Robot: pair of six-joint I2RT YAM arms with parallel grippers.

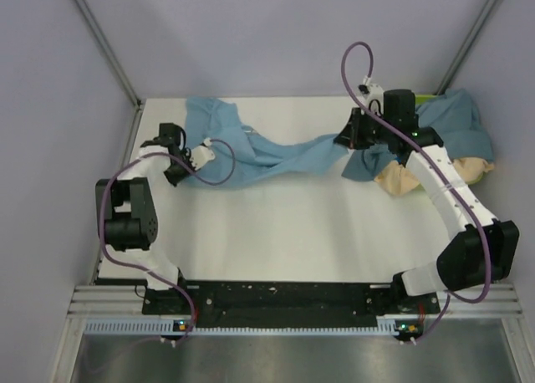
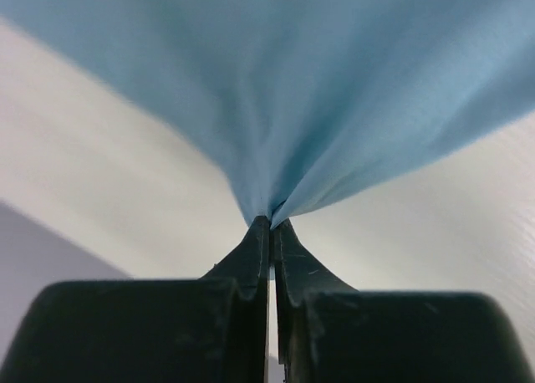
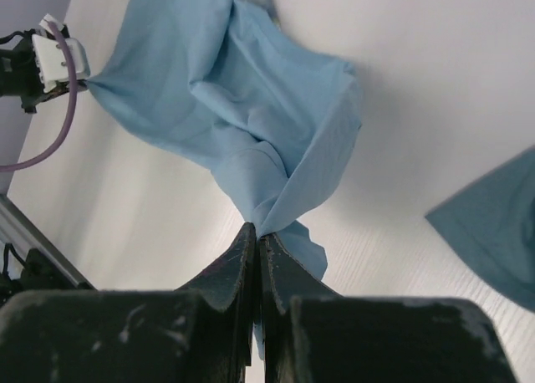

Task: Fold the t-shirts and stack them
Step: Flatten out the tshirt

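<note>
No text, label, brand, number or sign could be read in any view. A pale mark at the top edge of the light sky-blue cloth t-shirt [image 3: 226,107] was too small and cut off to make out.

Lab: enclosed robot table [image 1: 276,232], aluminium rails [image 1: 104,303].

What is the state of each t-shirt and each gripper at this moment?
sky-blue t-shirt: unfolded, bunched, stretched between both grippers.
slate-blue t-shirt: unfolded, crumpled, lying partly over the beige t-shirt.
beige t-shirt: crumpled, partly under the slate-blue t-shirt.
left gripper: shut on the sky-blue t-shirt.
right gripper: shut on the sky-blue t-shirt.
</note>
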